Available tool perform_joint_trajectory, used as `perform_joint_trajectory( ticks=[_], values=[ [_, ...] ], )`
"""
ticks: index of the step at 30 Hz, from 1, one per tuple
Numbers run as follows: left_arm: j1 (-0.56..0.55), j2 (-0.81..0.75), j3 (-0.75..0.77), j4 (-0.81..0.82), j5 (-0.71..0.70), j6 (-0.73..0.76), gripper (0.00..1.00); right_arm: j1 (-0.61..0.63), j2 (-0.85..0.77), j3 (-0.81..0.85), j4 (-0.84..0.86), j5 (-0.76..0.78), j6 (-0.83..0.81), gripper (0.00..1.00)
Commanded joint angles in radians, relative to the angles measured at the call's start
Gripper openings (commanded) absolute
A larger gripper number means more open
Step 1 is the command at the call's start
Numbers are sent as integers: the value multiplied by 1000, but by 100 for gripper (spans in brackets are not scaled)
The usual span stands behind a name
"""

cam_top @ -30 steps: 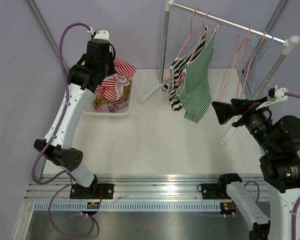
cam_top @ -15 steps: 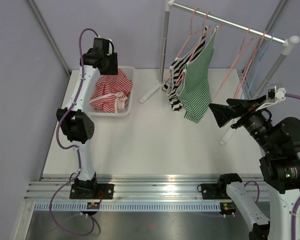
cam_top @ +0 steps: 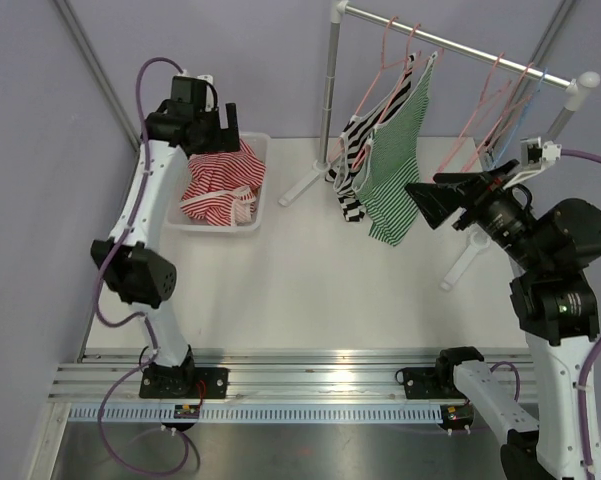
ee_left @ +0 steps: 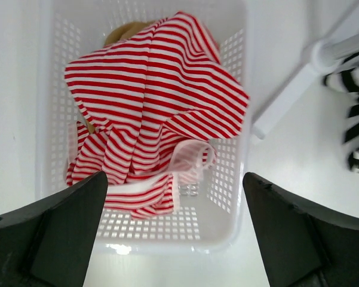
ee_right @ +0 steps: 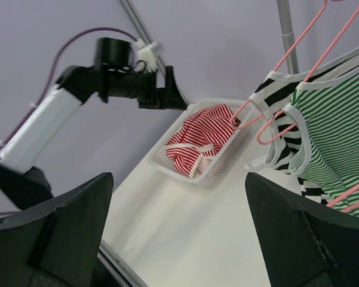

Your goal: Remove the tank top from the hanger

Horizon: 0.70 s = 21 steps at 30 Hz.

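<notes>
1. The task's garment, a green-and-white striped tank top (cam_top: 395, 170), hangs on a pink wire hanger (cam_top: 388, 48). The hanger is hooked over the silver metal rail (cam_top: 460, 45) of the garment rack, at about 1 o'clock on the table in the top view.
2. A black-and-white striped tank top (cam_top: 350, 160) hangs touching it on its 9 o'clock side, on its own pink hanger. I cannot tell which of the two the task means, but the green one is nearer the right arm.
3. The right gripper (ee_right: 179, 176) is in the air at 3 o'clock of the green top, facing it and close to its hem but apart from it. Its fingers (ee_right: 60, 233) are spread wide with nothing between them.
4. The left gripper (ee_left: 173, 179) hovers over the white perforated plastic basket (ee_left: 236, 89) at 10 o'clock on the table. Its fingers (ee_left: 66, 221) are also spread wide and empty.
5. A crumpled red-and-white striped garment (ee_left: 149, 101) lies in that basket over something tan. It looks like a piece already taken off and put away.
6. Bare pink and blue wire hangers (cam_top: 490, 110) crowd the 3 o'clock end of the rail.
7. In my judgement the removal in hand has not yet begun, as neither hanging top is gripped and both straps sit on their hangers. The grasp, slipping the straps off and the drop in the basket all remain.
</notes>
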Motion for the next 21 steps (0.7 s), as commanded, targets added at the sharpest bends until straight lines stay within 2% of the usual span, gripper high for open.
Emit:
perform_joint_trajectory(
  ticks=[1,7,11,15,16,21],
  values=[
    [-31,-281,-34,58,43,-50,99,-3,115,55,81,-13,78,99],
    [-106,-526,-254,100,-5,-103,99,0,246,96,166,73,163,100],
    [-152,-729,-440,133,-35,-116,99,19,335,197,71,314,172,93],
    [-221,-916,-748,244,-42,-134,99,91,435,265,8,483,117,88],
    [-232,-941,-780,248,-40,-134,99,109,458,315,-14,565,99,88],
    [-284,-1085,-936,253,-32,-82,99,175,588,407,-68,731,59,84]
  ],
)
